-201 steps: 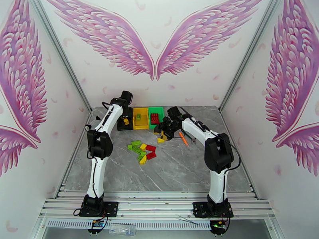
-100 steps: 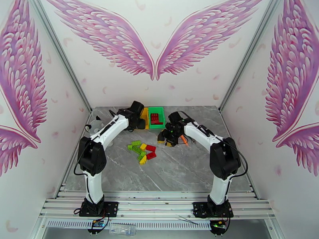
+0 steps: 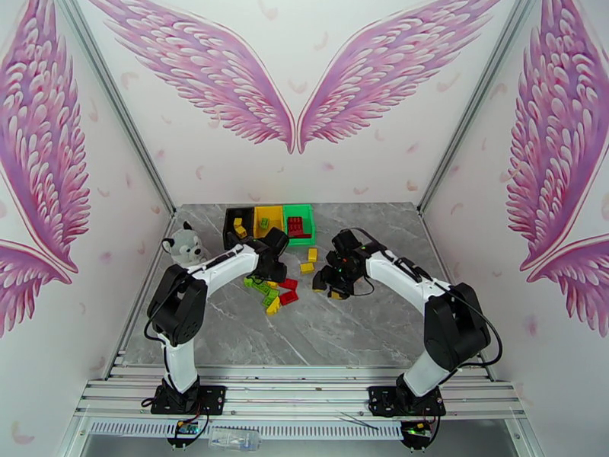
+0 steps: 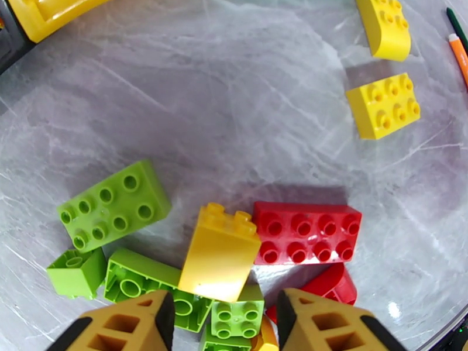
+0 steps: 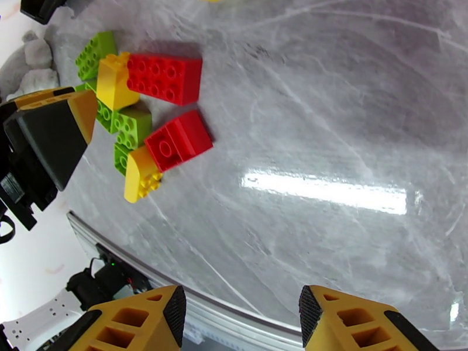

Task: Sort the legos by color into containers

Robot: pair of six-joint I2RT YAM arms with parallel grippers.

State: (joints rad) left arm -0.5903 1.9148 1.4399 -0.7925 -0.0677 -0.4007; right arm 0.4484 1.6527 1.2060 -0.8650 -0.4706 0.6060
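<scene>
grey marble table, from above: the left gripper has swung from the containers to the loose legos, likely for another pick. the right gripper has drawn back mid-table, and a plush husky sits aside. left wrist: jaws partly apart and empty over a yellow brick crowded by red and green ones. right wrist: jaws apart, empty.

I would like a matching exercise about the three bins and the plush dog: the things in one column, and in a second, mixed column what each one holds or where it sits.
Things:
1. black bin
2. yellow bin
3. green bin
4. plush husky

Contents or place:
a. holds red bricks
b. sits to the left of the bins
c. holds yellow bricks
d. holds a green brick

Pairs: 1-c, 2-d, 3-a, 4-b
</scene>
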